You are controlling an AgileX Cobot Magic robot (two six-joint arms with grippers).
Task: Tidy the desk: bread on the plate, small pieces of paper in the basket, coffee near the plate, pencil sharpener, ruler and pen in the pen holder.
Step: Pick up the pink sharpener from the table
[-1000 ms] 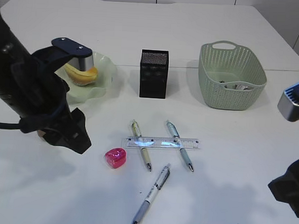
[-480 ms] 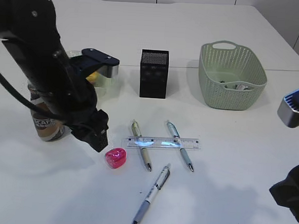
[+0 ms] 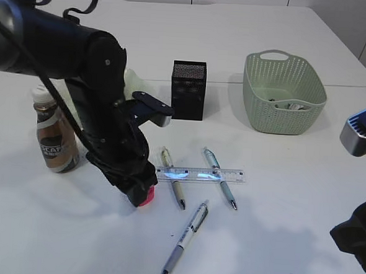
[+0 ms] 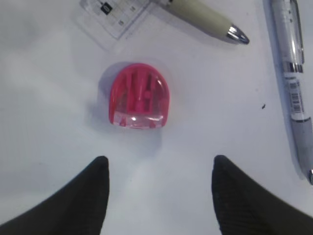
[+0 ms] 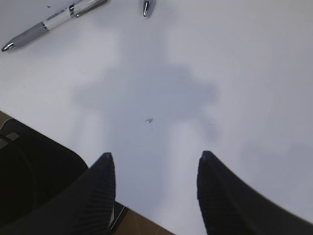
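The left gripper (image 4: 159,188) hangs with its jaws spread wide and empty, directly above the pink pencil sharpener (image 4: 139,96). That sharpener sits on the desk (image 3: 276,242) just beside the ruler (image 3: 199,174), which lies across two pens.

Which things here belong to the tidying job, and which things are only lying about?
Belong: pencil sharpener, ruler, three pens, pen holder, basket, coffee, plate.
Lying about: nothing that I can see.
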